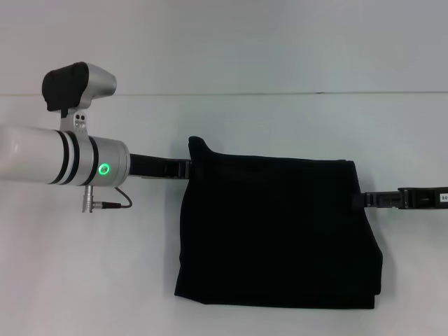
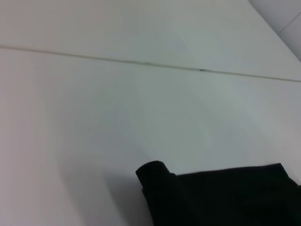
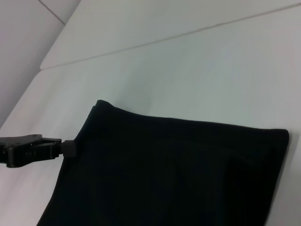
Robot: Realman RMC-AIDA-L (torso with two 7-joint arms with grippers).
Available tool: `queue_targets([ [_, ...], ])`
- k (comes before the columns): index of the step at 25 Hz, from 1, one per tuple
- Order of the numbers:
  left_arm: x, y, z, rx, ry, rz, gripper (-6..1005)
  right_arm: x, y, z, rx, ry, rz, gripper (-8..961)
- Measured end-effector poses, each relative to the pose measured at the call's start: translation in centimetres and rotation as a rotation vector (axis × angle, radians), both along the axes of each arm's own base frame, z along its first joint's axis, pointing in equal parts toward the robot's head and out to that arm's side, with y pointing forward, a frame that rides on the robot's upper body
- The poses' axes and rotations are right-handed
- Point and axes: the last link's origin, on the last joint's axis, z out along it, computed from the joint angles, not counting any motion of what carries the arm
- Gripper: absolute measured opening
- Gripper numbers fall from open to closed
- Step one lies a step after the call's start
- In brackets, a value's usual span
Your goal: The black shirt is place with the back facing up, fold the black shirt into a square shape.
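The black shirt (image 1: 276,231) lies folded into a rough rectangle in the middle of the white table. My left gripper (image 1: 183,168) reaches in from the left and is shut on the shirt's left edge near its far corner, which curls up (image 2: 153,170). The right wrist view shows it (image 3: 69,148) pinching that edge of the shirt (image 3: 169,179). My right gripper (image 1: 360,200) reaches in from the right and meets the shirt's right edge about a third of the way down.
The white table (image 1: 84,280) extends around the shirt on all sides. A seam line (image 1: 280,94) runs across the table's far part. My left arm's silver wrist with a green light (image 1: 103,169) hangs over the table's left side.
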Motion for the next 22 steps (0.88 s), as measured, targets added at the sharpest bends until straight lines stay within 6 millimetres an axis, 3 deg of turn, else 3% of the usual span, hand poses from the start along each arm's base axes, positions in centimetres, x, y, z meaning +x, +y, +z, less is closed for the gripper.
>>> queue_targets([
  [22, 0.2, 1.3, 0.7, 0.067, -0.002, 0.052, 60, 0.3, 0.2, 1.1, 0.032, 0.009, -0.01, 905],
])
